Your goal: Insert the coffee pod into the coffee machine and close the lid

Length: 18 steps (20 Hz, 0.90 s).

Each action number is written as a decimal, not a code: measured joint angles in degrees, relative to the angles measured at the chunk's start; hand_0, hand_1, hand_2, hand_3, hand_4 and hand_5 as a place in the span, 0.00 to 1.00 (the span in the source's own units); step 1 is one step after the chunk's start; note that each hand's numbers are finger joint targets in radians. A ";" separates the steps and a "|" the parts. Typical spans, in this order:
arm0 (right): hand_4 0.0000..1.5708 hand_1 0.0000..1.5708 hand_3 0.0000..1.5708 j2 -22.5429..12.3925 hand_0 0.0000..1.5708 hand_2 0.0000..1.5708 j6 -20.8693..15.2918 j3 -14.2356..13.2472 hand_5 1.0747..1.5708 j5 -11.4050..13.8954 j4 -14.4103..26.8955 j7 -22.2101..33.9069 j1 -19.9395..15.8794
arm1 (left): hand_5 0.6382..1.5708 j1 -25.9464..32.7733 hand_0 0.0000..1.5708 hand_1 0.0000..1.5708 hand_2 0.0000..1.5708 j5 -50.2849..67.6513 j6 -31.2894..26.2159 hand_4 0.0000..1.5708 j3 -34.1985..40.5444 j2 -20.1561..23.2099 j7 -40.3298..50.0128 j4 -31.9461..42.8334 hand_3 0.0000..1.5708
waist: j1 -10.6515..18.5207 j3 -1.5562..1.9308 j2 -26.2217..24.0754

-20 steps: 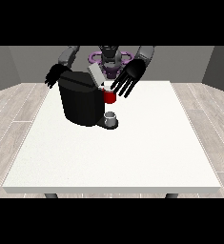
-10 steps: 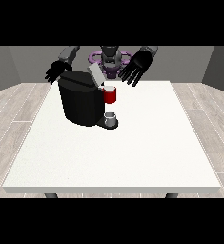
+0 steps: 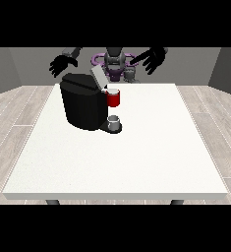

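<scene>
A single front view looks from across the large white square table [image 3: 136, 162], set above it and tilted down, facing the grey-and-purple humanoid robot [image 3: 115, 63] small at the far edge. The whole tabletop fits in frame, with the boxy black coffee machine [image 3: 82, 102] left of centre.

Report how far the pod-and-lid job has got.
Done: nothing I can confirm. The coffee machine has its lid tilted up, and a red thing at the machine. In hand: nothing; the hand at the view's left and at the view's right hover open. Left: closing the lid.
</scene>
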 measured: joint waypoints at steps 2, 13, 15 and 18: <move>0.22 0.00 0.00 -1.26 0.00 0.00 0.83 -0.19 1.00 0.07 -0.30 0.40 0.45 | 1.00 2.45 0.00 0.00 0.00 2.57 -0.59 0.00 1.53 -1.94 -0.86 -0.23 0.00 | 1.84 0.01 -2.10; 0.00 0.00 0.00 -5.01 0.00 0.00 5.73 1.65 1.00 -1.16 -6.84 7.48 -3.60 | 1.00 13.96 0.00 0.00 0.00 11.25 -2.76 0.00 5.59 -7.62 -3.02 -2.70 0.00 | 8.14 0.03 -8.70; 0.00 0.00 0.00 -5.87 0.00 0.00 6.87 1.72 1.00 -1.35 -6.82 8.38 -4.70 | 1.00 15.13 0.00 0.00 0.00 12.38 -3.26 0.00 5.43 -9.06 -2.44 -3.83 0.00 | 9.84 0.04 -9.17; 0.09 0.00 0.00 -6.07 0.00 0.00 7.50 2.71 1.00 -0.44 -6.82 8.86 -5.63 | 1.00 16.90 0.00 0.00 0.00 14.35 -4.30 0.09 5.32 -10.34 -1.64 -6.16 0.00 | 11.63 0.06 -9.17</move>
